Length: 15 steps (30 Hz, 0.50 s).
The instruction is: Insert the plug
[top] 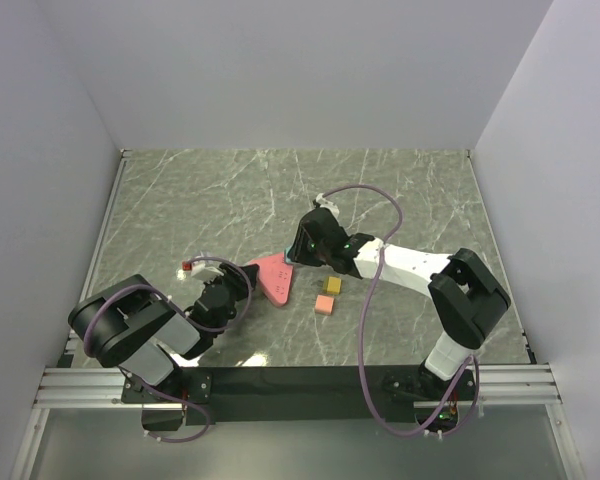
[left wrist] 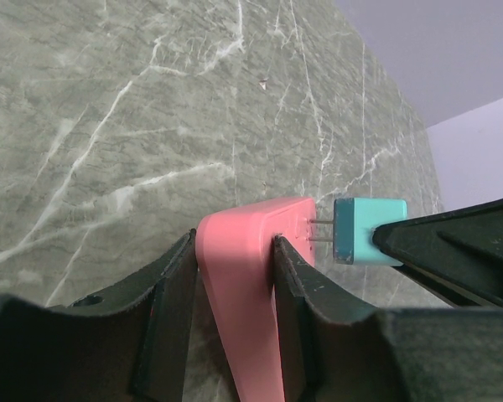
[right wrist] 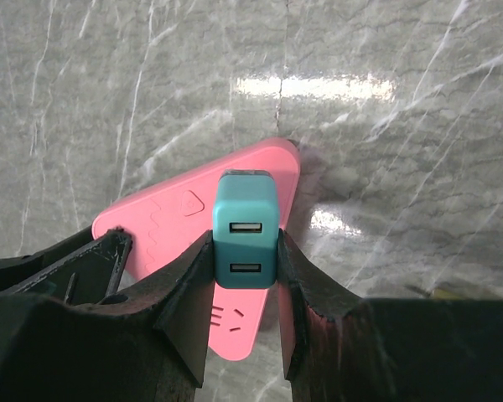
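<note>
It looked like a robotics lab test cell. A grey-green marbled tabletop was boxed in by plain white walls on its far edge and both sides. An aluminium rail along its near edge carried a cabled left arm and right arm.

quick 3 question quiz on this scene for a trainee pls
1. True or false: the teal plug sits flush against the pink socket block.
2. Which gripper holds the plug? A) left B) right C) neither
3. How many USB ports show on the plug's back face?
Key: 1 false, its prongs show in the gap; 2 B, the right gripper, while the left gripper holds the block; 3 two.
</note>
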{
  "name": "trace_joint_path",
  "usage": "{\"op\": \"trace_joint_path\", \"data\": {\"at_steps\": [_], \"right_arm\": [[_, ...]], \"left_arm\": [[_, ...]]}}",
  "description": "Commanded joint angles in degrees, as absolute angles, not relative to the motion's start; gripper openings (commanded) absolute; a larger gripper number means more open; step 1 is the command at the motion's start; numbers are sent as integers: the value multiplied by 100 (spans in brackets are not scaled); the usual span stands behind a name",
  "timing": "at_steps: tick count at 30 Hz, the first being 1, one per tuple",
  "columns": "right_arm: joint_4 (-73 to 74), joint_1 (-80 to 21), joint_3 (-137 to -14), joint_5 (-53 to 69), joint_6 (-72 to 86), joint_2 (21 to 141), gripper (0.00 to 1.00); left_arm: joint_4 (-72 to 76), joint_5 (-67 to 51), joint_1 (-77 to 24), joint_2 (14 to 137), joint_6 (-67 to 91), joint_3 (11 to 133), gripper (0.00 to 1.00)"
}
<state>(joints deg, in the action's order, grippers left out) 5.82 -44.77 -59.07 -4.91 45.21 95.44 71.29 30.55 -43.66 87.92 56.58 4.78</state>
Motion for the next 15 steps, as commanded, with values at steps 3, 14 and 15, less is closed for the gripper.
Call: {"op": "trace_joint_path", "data": {"at_steps": [3,14,15], "right_arm": [[879,-4675,-6170,-378,4632,9527,0],[975,-4685,-6205,-483,4746,9659,0],[1002,-4693,-6179,-501,4772,9650,0]], "left_arm": [[7260,3111,-4500,8806,5441,519,0],[7269,3199,-4579,8833,5423,519,0],[7260,3208,-4588,8824,5432,501,0]]}}
